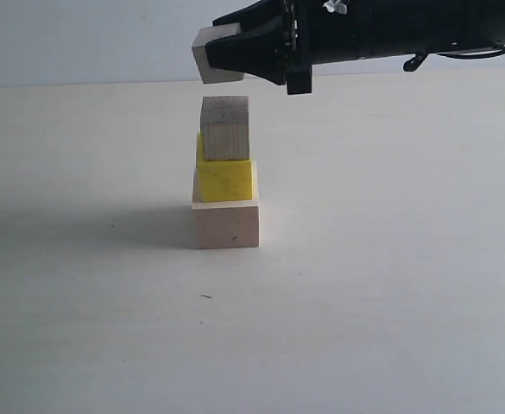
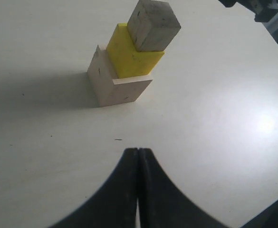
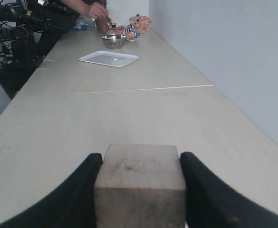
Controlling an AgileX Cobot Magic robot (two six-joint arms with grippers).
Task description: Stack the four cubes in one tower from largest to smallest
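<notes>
Exterior view: three of four are up. The large pale wooden cube (image 1: 226, 226) sits on the table (image 1: 390, 259), the yellow cube (image 1: 226, 179) is on it, and the first small wooden cube (image 1: 224, 128) is on top. The tower (image 1: 225, 177) narrows upward as required.

The right gripper (image 1: 226, 53) comes in horizontally from the right, clamped on the second small wooden cube (image 1: 207, 56). That cube hangs above the tower top with a clear gap, not touching, and looks offset a bit to the left of the column. Right wrist view confirms the grip: one finger on each side face and the underside free, so it can be set down flat.

Left gripper (image 2: 138, 156) has its fingers pressed together with nothing between them. It is parked high and well clear of the tower, probably to stay out of the right arm's path.

Left wrist view shows the layers are about square to each other. The yellow cube is in line with the base and the small cube sits toward its near edge.

My read is that this is the last placement. It needs a shift right to centre over the top cube, then a slow descent. The landing face is no bigger than the cube going on it, so a misaligned or pushed release could topple the column.
</notes>
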